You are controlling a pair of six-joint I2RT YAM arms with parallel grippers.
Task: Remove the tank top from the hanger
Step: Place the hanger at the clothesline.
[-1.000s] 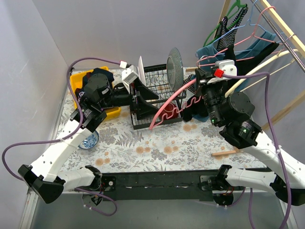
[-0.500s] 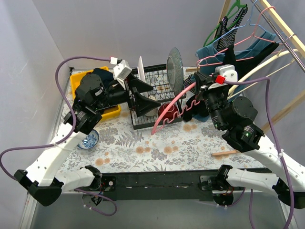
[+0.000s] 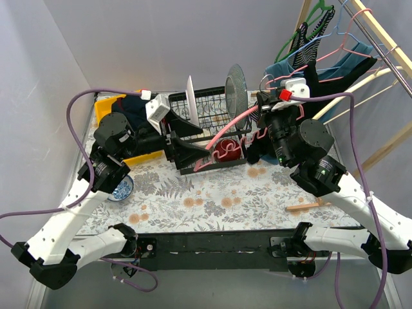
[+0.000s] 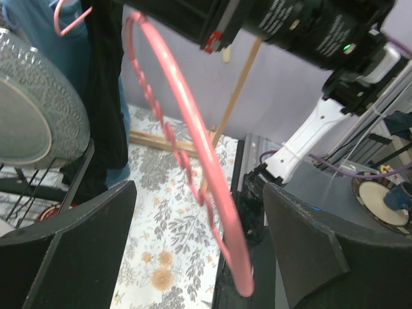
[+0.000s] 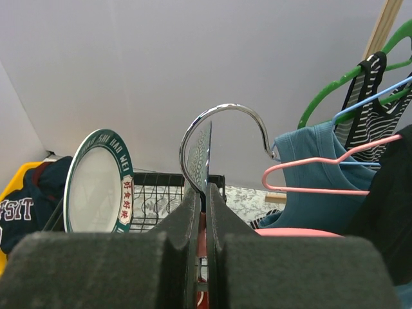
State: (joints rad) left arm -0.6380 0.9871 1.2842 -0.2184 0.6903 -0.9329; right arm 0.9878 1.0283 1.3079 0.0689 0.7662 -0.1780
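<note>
Soft, even, diffuse indoor light.
Overhead view is sharp, with faint shadows on the counter (image 3: 212,193); wrist views blur the near fingers (image 4: 64,251), the pink hanger (image 4: 193,161) looks soft, its steel hook (image 5: 225,107) glints.

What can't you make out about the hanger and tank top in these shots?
Top view: the right claw and its arm cover where the black tank top meets the pink hanger, so whether it's off is unclear.
Left wrist view: the hanger's top end disappears behind the right arm.
Right wrist view: the claw's shut fingers hide the middle of the hanger.
</note>
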